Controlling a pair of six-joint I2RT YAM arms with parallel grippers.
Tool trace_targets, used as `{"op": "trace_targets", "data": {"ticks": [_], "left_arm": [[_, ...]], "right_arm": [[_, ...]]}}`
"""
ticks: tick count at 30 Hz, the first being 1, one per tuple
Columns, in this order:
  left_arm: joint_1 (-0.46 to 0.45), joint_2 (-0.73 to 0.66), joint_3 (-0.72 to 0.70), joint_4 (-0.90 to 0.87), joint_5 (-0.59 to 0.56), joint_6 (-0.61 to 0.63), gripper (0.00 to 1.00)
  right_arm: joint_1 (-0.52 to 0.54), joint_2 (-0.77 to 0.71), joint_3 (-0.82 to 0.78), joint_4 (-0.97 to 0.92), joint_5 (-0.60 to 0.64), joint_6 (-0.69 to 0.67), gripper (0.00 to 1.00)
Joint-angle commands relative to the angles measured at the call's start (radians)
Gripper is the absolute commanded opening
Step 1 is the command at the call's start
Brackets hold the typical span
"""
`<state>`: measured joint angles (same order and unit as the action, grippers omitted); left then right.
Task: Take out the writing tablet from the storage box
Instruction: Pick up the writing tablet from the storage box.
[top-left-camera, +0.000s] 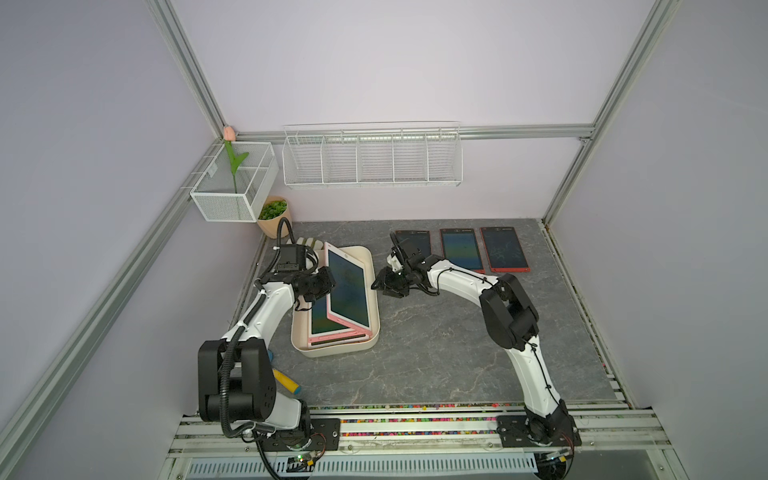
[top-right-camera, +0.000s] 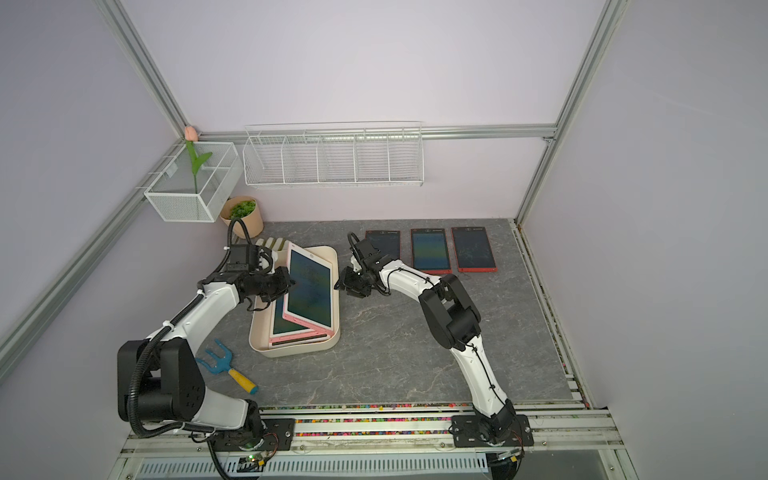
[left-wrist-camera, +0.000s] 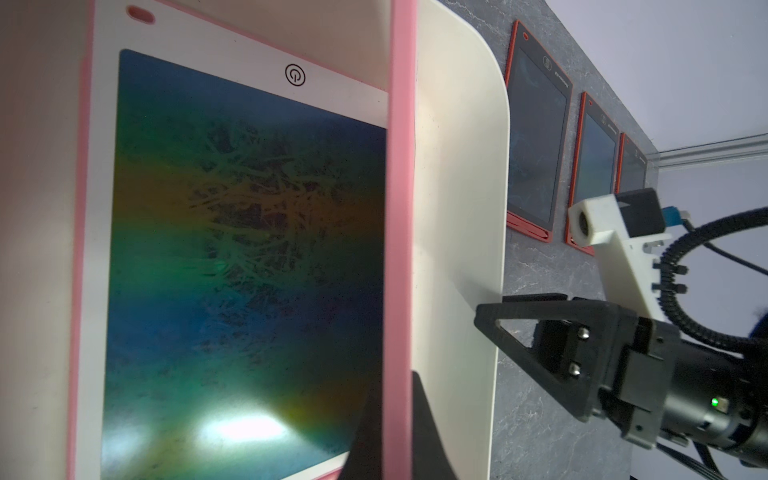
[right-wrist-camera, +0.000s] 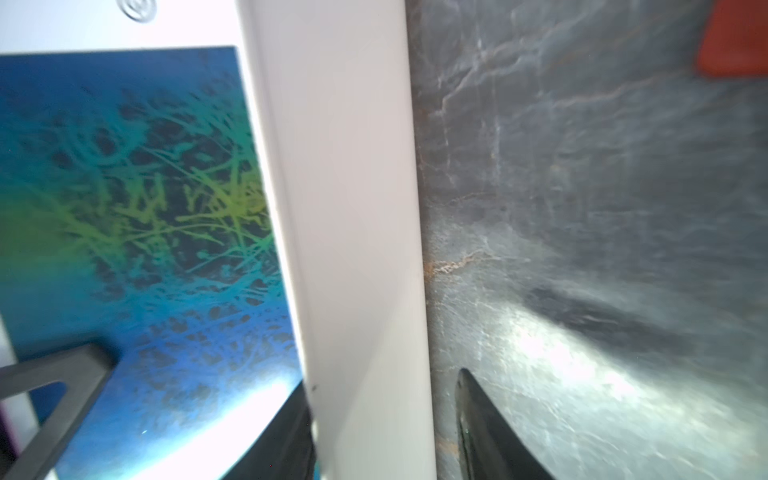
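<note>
Pink-framed writing tablet (top-left-camera: 349, 286), rigid and glossy-screened, leans tilted inside the shallow cream plastic storage box (top-left-camera: 332, 351) at 9 o'clock on the grey marbled table (top-left-camera: 436, 353). Its 9 o'clock edge is pinched by the left gripper (top-left-camera: 331, 281), probably to peel it off the pink tablets (top-left-camera: 322, 320) stacked beneath. At the box's 3 o'clock the right gripper (top-left-camera: 377, 284) straddles the smooth rounded wall, jaws spread, likely to steady it.

Lab robot cell — aluminium frame (top-left-camera: 519, 131), plain lilac walls (top-left-camera: 395, 62).
</note>
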<state>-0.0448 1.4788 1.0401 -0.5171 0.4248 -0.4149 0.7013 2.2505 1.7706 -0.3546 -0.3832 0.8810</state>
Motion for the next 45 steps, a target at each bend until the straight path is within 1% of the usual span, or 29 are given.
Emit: {"op": "trace_targets", "data": {"ticks": [1,8,16,21,32,36,39,43,45], "left_arm": [[0.019,-0.024,0.013,-0.029,-0.066,-0.012,0.04],[0.019,-0.055,0.036,-0.053,-0.07,-0.014,0.04],[0.019,-0.098,0.065,-0.096,-0.08,-0.009,0.03],[0.018,-0.13,0.067,-0.107,-0.087,-0.012,0.03],[0.018,-0.188,0.08,-0.126,-0.106,-0.012,0.03],[0.019,-0.187,0.086,-0.119,-0.107,-0.013,0.03],[0.018,-0.175,0.076,-0.112,-0.095,-0.016,0.01],[0.02,-0.18,0.076,-0.116,-0.091,-0.024,0.0],[0.019,-0.191,0.083,-0.116,-0.082,-0.026,0.0]], "right_arm": [[-0.023,-0.058,-0.019,-0.042,0.038,-0.029,0.53],[-0.029,-0.101,-0.051,-0.04,0.043,-0.048,0.53],[-0.037,-0.158,-0.055,-0.082,0.061,-0.096,0.53],[-0.046,-0.22,-0.107,-0.072,0.075,-0.115,0.53],[-0.053,-0.266,-0.116,-0.096,0.039,-0.145,0.53],[-0.052,-0.318,-0.169,-0.08,0.012,-0.149,0.53],[-0.052,-0.353,-0.208,-0.076,0.006,-0.16,0.53],[-0.042,-0.371,-0.234,-0.082,-0.035,-0.184,0.53],[-0.034,-0.385,-0.25,-0.086,-0.033,-0.19,0.52]]}}
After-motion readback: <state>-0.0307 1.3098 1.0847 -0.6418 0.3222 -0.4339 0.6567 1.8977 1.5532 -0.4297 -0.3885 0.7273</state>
